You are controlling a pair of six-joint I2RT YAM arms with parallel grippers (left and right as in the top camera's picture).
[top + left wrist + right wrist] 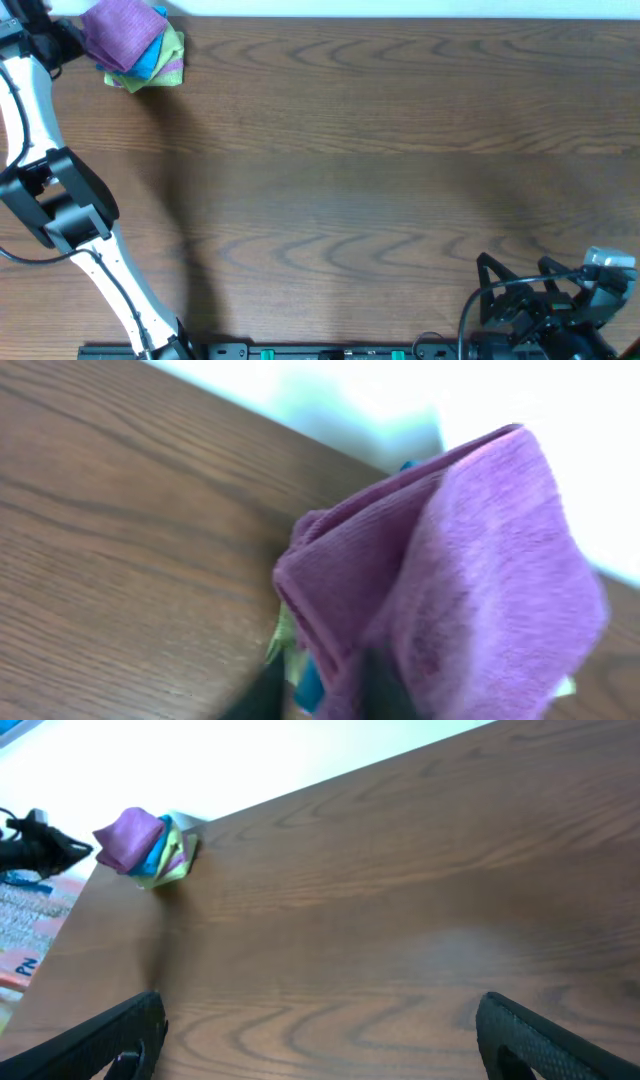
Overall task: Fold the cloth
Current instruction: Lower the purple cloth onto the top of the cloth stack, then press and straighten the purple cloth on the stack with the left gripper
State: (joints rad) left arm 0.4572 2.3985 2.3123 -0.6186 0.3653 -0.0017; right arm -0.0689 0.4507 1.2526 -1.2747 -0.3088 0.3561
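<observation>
Cloth point(118, 30), the purple one, sits on top of a small pile at the far left corner of the table point(350, 180), with a blue cloth point(152, 60) and a yellow-green cloth point(174, 46) fanned out beneath it. My left gripper point(75, 42) is at the pile's left edge, jaws pinched together. From the left wrist camera the purple terry is bunched and raised right in front of the lens, but I judge the jaws are empty, just clear of it. My right gripper point(320, 1035) is parked near the front right of the table, jaws spread wide and holding nothing, well apart from the pile. I read this as the step after folding: the purple cloth is already folded and placed on the pile. Next I would leave it on the pile.
</observation>
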